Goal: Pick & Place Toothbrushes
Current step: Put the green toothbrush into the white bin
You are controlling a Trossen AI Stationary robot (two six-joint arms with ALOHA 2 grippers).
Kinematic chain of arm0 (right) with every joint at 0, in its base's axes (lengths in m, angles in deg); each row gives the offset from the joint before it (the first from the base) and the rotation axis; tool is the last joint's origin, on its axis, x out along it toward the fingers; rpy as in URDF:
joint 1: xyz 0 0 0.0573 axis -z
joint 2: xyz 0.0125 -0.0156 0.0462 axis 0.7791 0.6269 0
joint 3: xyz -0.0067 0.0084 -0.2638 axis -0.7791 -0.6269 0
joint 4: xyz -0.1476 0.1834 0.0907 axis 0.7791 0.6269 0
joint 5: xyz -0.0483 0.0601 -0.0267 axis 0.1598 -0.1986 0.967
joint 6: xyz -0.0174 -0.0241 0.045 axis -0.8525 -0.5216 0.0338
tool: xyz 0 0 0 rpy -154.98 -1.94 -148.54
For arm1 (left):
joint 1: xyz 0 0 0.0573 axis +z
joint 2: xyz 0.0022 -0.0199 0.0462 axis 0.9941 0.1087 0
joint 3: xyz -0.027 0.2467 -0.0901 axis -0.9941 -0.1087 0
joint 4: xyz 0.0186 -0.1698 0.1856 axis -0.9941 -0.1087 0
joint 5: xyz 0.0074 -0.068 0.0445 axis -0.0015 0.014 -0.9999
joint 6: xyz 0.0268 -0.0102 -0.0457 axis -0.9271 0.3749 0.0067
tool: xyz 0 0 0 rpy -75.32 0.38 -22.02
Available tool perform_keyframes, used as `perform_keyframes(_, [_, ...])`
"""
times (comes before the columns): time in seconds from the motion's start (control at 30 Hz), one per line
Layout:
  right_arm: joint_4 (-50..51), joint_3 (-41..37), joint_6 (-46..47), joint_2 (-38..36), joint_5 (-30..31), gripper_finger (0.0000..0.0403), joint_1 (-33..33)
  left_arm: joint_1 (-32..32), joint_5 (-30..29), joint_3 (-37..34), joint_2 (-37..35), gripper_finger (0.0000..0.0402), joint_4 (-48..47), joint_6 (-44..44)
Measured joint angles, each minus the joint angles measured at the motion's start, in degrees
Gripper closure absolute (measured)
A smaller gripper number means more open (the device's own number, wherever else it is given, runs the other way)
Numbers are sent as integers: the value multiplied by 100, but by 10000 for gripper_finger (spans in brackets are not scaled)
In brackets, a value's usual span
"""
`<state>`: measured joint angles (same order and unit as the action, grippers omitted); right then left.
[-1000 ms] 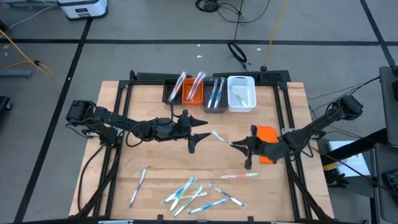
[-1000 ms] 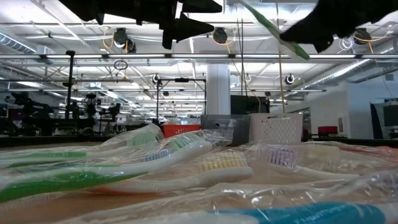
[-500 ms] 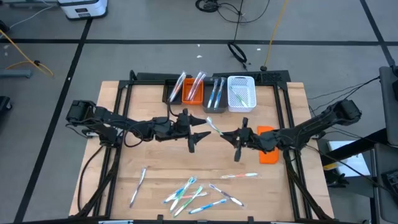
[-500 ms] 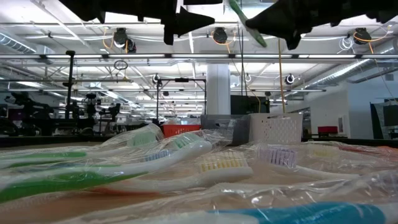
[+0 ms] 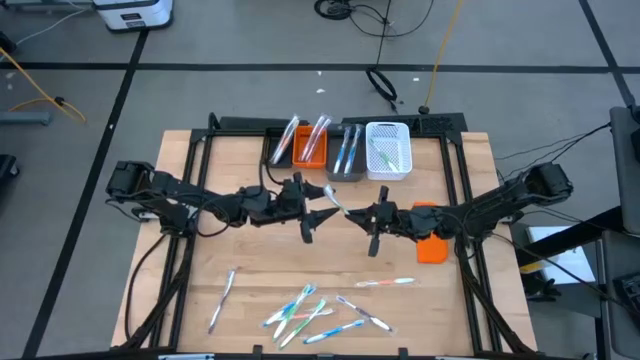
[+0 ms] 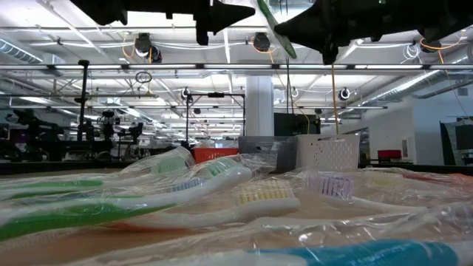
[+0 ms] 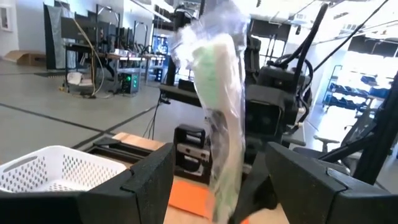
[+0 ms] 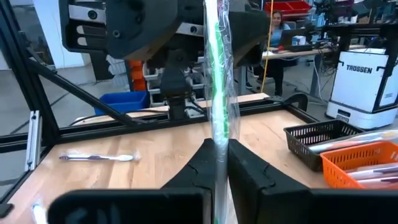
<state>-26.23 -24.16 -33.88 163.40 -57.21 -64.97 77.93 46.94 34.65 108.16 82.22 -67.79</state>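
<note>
So we've got both arms meeting mid-table: the right gripper (image 5: 372, 218) has its jaws pinched tight on a wrapped green toothbrush (image 5: 337, 199), holding it up off the wood with the head end poking toward the left gripper (image 5: 318, 212), whose jaws stand apart on either side of that brush without closing on it. In the left wrist view the wrapped brush sits right between the two dark fingers (image 7: 149, 180). Around them, along the table's far edge, there's a row of bins: an orange bin (image 5: 310, 156) with pinkish brushes leaning in it, a grey bin (image 5: 345, 172) with blue ones, and a white basket (image 5: 389, 172) with a single green one. A flat orange block (image 5: 432, 248) lies just under the right arm, partly covered by it. Near the front edge we see a loose scatter of toothbrushes (image 5: 305, 310), one white one (image 5: 385, 283) a bit apart, another pale one (image 5: 223, 297) off to the left. Nothing sits between the grippers and the bins.
</note>
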Motion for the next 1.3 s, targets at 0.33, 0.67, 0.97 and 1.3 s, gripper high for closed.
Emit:
perform_keyframes(0.33, [-27, 0, -24, 15, 4, 389, 0, 13, 98, 0, 0, 298, 37, -79])
perform_keyframes(0.67, [-20, 0, -41, 15, 4, 381, -1, 23, 345, 0, 0, 396, 35, -168])
perform_keyframes(0.97, [-23, 0, -350, 13, 28, 333, -1, 24, 289, 0, 0, 399, -161, -156])
perform_keyframes(1.3, [-21, 0, -350, 13, 47, 298, 79, 31, 276, 0, 0, 400, -474, -59])
